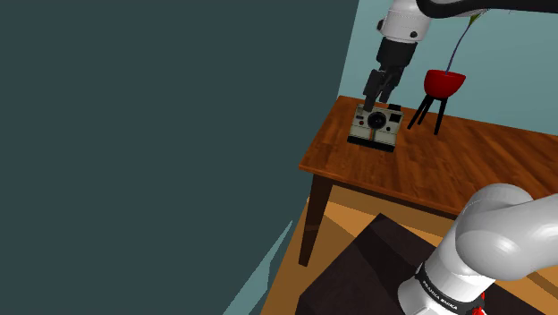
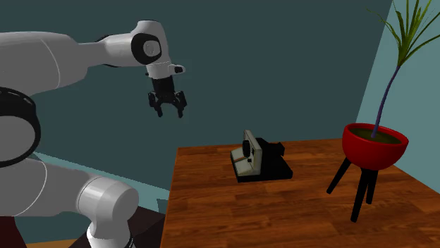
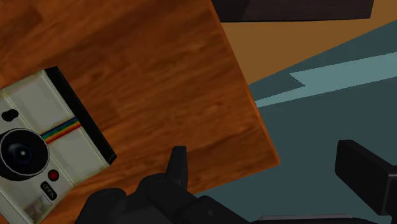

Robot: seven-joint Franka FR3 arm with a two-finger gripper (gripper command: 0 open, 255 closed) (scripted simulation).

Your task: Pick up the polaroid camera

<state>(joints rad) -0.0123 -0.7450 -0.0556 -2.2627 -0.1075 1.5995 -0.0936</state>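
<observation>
The polaroid camera is cream and black with a rainbow stripe and a round lens. It stands on the wooden table near the corner by the wall. In the second exterior view the camera sits mid-table, and my gripper hangs high in the air beyond the table's left edge, open and empty. From the shoulder view the gripper appears just above the camera. In the wrist view the camera lies off to one side of my open gripper, outside one black finger, and the table edge runs between the fingers.
A red bowl-shaped pot on black legs holds a tall plant and stands on the table to the camera's right in the second exterior view. Dark teal walls border the table. My dark stand sits below the table's near edge.
</observation>
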